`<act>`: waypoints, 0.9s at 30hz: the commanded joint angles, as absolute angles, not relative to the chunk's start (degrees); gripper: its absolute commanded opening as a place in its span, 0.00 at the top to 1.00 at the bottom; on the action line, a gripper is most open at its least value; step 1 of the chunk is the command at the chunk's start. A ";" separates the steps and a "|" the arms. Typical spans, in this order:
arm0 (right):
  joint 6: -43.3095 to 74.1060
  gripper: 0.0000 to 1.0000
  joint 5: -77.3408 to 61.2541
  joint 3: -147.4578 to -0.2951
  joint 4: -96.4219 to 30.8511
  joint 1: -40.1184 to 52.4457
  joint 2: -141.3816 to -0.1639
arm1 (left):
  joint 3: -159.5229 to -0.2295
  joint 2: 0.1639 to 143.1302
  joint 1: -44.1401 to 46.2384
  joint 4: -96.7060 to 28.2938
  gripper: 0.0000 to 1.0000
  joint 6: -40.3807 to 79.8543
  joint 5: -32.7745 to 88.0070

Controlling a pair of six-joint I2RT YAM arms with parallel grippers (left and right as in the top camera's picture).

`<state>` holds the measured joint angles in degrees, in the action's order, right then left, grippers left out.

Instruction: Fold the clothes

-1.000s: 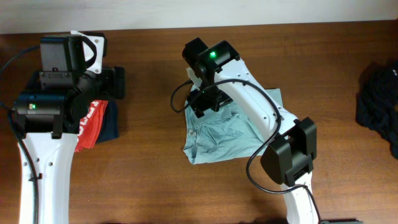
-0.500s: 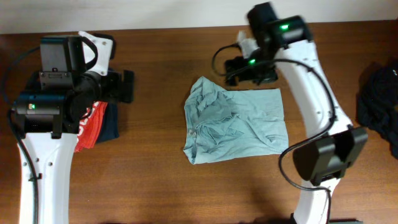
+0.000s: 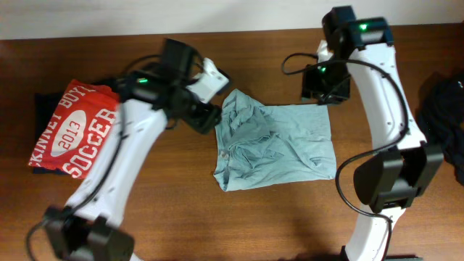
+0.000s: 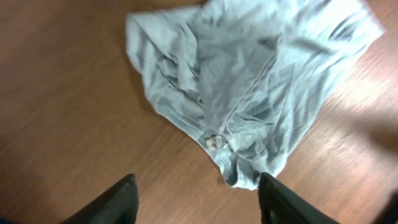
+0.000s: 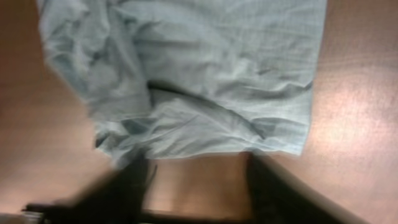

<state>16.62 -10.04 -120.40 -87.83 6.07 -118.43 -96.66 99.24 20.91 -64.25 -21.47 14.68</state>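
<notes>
The clothes, a pale grey-blue t-shirt [image 3: 279, 148], lie crumpled on the wooden table, bunched toward the left side. My left gripper [image 3: 206, 116] hovers just off the shirt's upper left corner. In the left wrist view it [image 4: 196, 200] is open over bare wood, and a hem of the shirt [image 4: 249, 81] reaches down beside the right finger [image 4: 283, 200]. My right gripper [image 3: 324, 85] hangs by the shirt's upper right edge. In the right wrist view it [image 5: 199, 186] is blurred and open, with wood between its fingers and the shirt [image 5: 205, 74] just beyond their tips.
A red t-shirt [image 3: 72, 129] with white soccer lettering lies on a dark garment at the far left. A black garment [image 3: 444, 123] sits at the right edge. Bare wood [image 3: 239, 225] stretches along the front of the table.
The left arm swung from the far left over to the shirt's upper left corner, uncovering the red t-shirt. The right arm pulled back from the shirt's upper left part to its upper right edge.
</notes>
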 commanded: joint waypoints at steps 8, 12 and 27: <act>17.58 0.96 -11.14 -95.57 -72.58 7.14 -118.45 | -96.57 99.31 21.58 -63.53 0.38 -20.73 4.99; 9.43 0.96 -17.80 -90.00 -66.28 9.08 -118.45 | -96.57 98.52 21.54 -63.44 0.38 -20.43 4.43; 0.67 0.96 -25.28 -83.53 -62.92 20.05 -118.19 | -96.57 94.56 18.35 -63.48 0.37 -20.18 4.45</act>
<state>3.18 -21.04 -84.09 -61.43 18.00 -118.48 -96.12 97.36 19.77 -63.42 -20.80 4.93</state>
